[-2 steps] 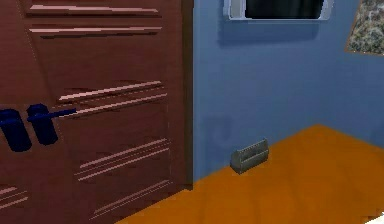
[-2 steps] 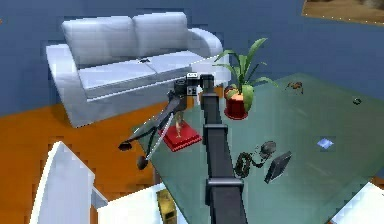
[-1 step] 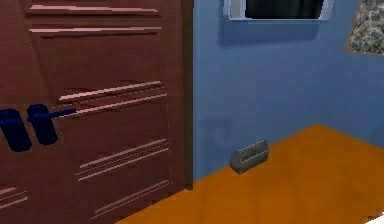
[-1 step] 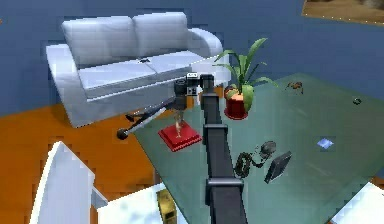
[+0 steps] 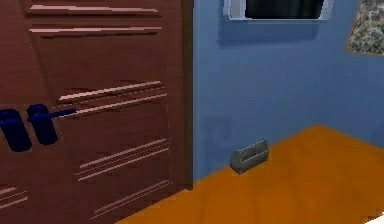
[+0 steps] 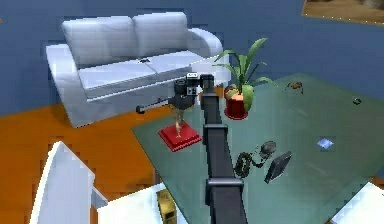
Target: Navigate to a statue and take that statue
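A small brown statue [image 6: 179,124] on a red square base stands upright near the far left corner of the glass table [image 6: 310,120] in the arm side view. The dark arm bar [image 6: 215,150] rises across the table to two white marker squares. Left of them sits the gripper [image 6: 150,104], its thin fingers pointing left over the table's edge toward the sofa. The gripper's body is directly above the statue's top. I cannot tell whether it touches the statue or whether it holds anything.
A white sofa [image 6: 130,55] stands beyond the table, and a potted plant [image 6: 238,90] in a red pot sits right of the statue. Small dark items [image 6: 265,160] lie on the glass. White chairs [image 6: 65,185] stand at lower left. Ahead are a brown door [image 5: 95,100], a blue wall and a grey box [image 5: 250,155] on the orange floor.
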### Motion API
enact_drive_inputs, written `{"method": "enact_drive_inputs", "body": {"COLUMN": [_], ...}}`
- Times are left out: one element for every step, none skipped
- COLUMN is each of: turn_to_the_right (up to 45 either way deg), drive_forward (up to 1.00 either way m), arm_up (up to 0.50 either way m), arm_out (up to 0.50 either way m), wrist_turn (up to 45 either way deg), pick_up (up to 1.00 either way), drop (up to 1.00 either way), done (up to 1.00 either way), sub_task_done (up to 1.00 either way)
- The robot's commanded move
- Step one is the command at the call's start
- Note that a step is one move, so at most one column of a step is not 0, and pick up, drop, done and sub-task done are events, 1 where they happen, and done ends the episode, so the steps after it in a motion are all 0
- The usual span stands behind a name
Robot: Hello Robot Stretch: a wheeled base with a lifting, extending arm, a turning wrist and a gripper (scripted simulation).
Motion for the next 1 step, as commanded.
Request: {"method": "enact_drive_inputs", "body": {"turn_to_the_right": [0.0], "drive_forward": [0.00], "arm_up": [0.00], "arm_out": [0.00], "wrist_turn": [24.0], "pick_up": [0.00], "drop": [0.00], "done": [0.00], "sub_task_done": [0.00]}}
